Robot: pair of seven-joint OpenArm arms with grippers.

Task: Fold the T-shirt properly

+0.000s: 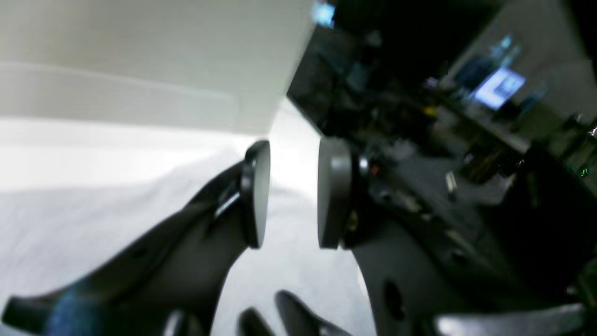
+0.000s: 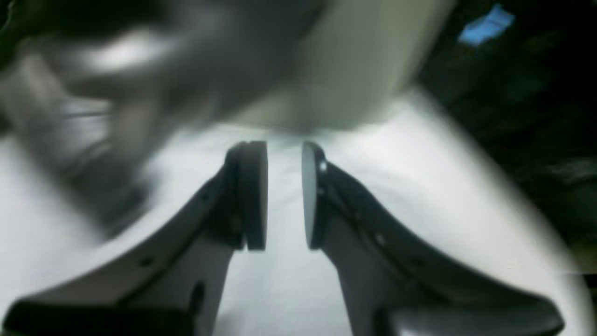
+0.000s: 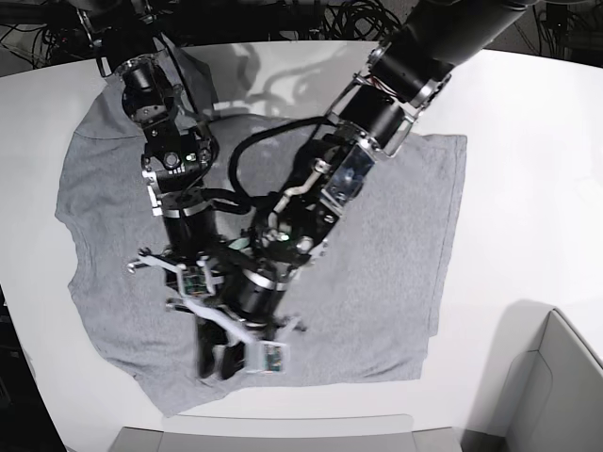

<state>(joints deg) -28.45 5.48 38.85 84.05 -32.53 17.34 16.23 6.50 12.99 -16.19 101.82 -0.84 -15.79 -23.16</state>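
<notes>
The heather-grey T-shirt lies spread flat on the white table, plain side up, with its hem toward the table's right side. Both arms reach down over its lower left part and stand close together. In the left wrist view my left gripper is open above the pale cloth, with nothing between its pads. My right gripper is open with a narrower gap and is also empty over the cloth. In the base view the left gripper hangs just below the blurred right gripper.
A pale grey bin stands at the front right corner. A second pale rim runs along the front edge below the shirt. Black cables lie behind the table. The other arm blurs across the right wrist view.
</notes>
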